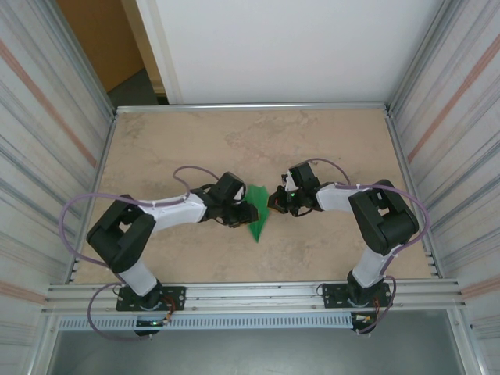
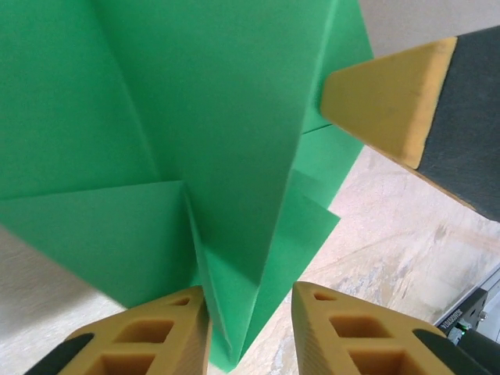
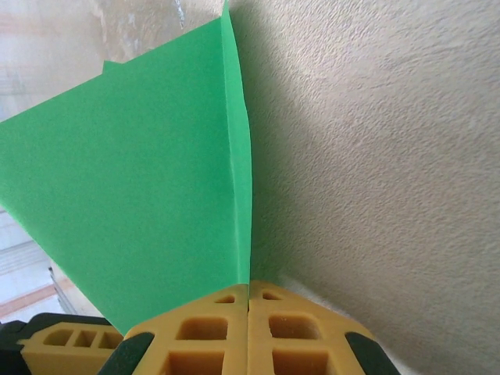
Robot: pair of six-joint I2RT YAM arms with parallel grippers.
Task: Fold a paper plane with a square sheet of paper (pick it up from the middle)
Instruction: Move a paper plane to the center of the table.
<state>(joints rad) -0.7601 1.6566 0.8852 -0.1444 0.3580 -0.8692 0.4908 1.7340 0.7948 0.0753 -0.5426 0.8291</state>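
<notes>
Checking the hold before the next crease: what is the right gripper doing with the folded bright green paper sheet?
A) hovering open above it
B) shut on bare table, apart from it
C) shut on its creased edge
C: the right gripper has its yellow fingers pressed together with no gap, the creased edge of the folded bright green paper sheet running in between them.
</notes>
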